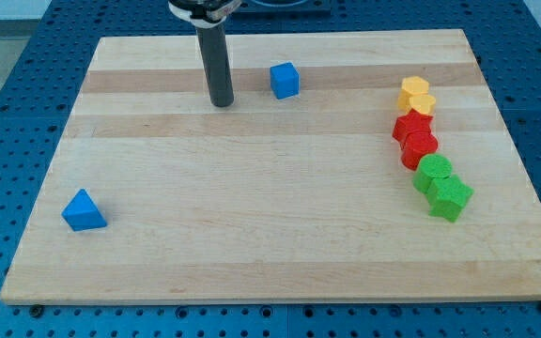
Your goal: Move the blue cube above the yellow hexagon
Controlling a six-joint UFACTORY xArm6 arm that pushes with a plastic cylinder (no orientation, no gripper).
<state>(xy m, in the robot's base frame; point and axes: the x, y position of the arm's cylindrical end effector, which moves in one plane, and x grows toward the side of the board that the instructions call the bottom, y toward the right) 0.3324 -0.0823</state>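
Note:
The blue cube (285, 80) sits near the view's top, a little right of centre. My tip (221, 102) rests on the board to the cube's left, about a cube's width and a half away, not touching it. The yellow hexagon (413, 89) lies at the view's right, at the top of a column of blocks, with a second yellow block (421, 103) pressed against it just below. The cube is left of the hexagon at about the same height.
Below the yellow blocks, two red blocks (413, 126) (420, 146) and two green blocks (433, 172) (450, 197) continue the column down the view's right. A blue triangular block (84, 211) lies at the view's lower left. The wooden board (252, 235) is surrounded by a blue perforated table.

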